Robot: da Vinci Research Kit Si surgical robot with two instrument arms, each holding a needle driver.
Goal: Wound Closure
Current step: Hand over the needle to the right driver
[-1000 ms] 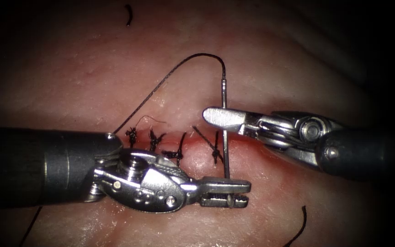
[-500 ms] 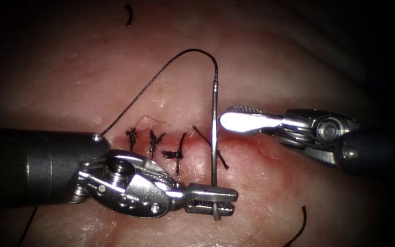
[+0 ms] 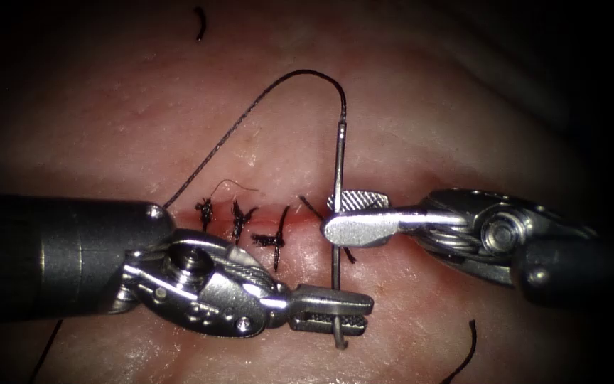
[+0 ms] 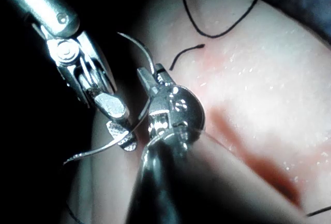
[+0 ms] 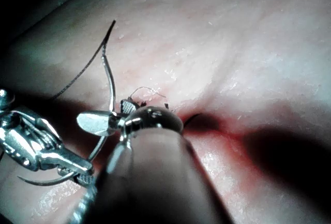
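Two end effectors meet on one needle (image 3: 336, 213), which stands clear of the tissue (image 3: 463, 107) over the cut (image 3: 300, 217), beside the right-most knot. The left end effector (image 3: 335, 313) is pinched on it near the pointed end; the right end effector (image 3: 353, 217) has its jaws spread around the mid-curve, not yet closed. The thread (image 3: 264, 99) arcs from the needle's tail toward the left side of the cut. The risk, as a judgement: if the left one releases before the right one clamps, the needle could twist or drop; a skewed grip could spoil its angle. No writing can be read.
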